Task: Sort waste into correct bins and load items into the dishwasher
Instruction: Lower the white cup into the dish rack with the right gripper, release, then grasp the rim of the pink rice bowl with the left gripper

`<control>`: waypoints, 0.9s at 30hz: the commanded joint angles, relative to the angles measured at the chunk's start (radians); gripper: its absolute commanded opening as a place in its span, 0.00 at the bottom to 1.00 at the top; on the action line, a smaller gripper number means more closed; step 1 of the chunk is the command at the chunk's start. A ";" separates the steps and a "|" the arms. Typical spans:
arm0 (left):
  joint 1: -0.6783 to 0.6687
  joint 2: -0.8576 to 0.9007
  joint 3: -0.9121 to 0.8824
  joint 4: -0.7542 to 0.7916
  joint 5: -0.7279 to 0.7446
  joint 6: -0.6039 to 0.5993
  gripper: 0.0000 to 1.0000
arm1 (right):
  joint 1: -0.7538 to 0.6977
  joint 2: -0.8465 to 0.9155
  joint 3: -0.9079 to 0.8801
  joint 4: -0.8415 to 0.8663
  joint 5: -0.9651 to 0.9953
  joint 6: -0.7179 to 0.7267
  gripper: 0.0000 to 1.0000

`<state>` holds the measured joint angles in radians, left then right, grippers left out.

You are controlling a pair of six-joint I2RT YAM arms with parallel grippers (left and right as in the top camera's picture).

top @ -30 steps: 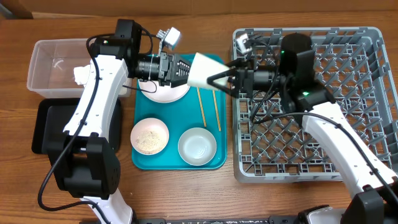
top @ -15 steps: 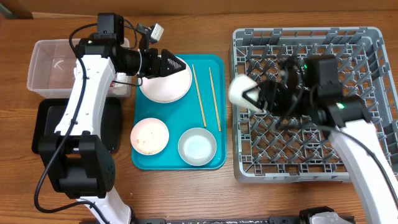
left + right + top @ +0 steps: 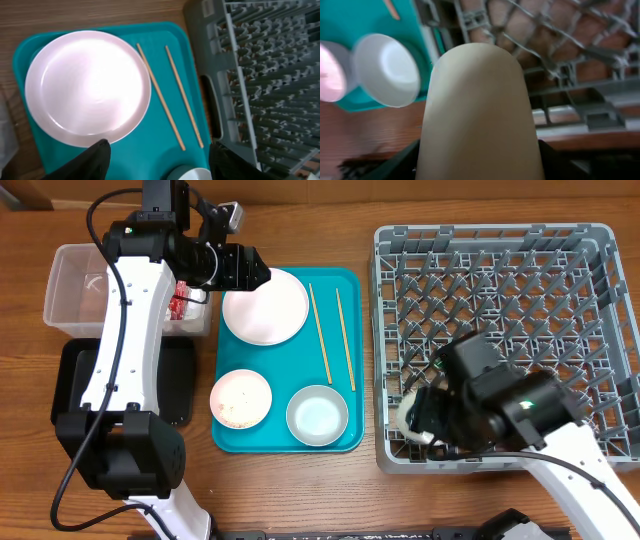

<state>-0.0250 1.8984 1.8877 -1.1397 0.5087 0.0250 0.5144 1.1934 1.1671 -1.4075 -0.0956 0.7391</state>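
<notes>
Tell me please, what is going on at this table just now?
The right gripper holds a cup at the front left corner of the rack, jaws shut on it. The left gripper hovers with open, empty jaws at the edge of the big plate on the teal tray. Two chopsticks, a small plate and a bowl also lie on that tray, not yet loaded.

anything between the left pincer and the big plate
Nothing visible. The open left pincer hangs over the plate's rim; the chopsticks lie beside it on the tray.
</notes>
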 commanded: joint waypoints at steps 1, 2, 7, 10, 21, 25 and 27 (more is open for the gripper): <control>-0.024 -0.012 0.023 -0.013 -0.092 0.008 0.65 | 0.041 0.046 0.013 -0.008 0.095 0.107 0.60; -0.028 -0.012 0.023 -0.014 -0.101 0.009 0.66 | 0.043 0.062 0.013 -0.008 0.096 0.106 0.60; -0.043 -0.012 0.023 -0.026 -0.131 0.016 0.66 | 0.043 0.195 0.012 -0.004 0.105 0.099 0.66; -0.044 -0.012 0.023 -0.037 -0.145 0.028 0.66 | 0.043 0.258 0.012 0.000 0.102 0.098 0.72; -0.044 -0.012 0.152 -0.143 -0.154 0.033 0.64 | 0.032 0.282 0.182 0.078 0.069 -0.007 0.86; -0.044 -0.014 0.351 -0.334 -0.154 0.043 0.60 | 0.034 0.282 0.299 0.136 0.072 -0.066 0.87; -0.048 -0.020 0.396 -0.410 -0.154 0.042 0.57 | 0.034 0.282 0.301 0.165 0.072 -0.079 0.88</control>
<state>-0.0597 1.8984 2.1986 -1.4746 0.3614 0.0444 0.5503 1.4853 1.4395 -1.2690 -0.0223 0.7116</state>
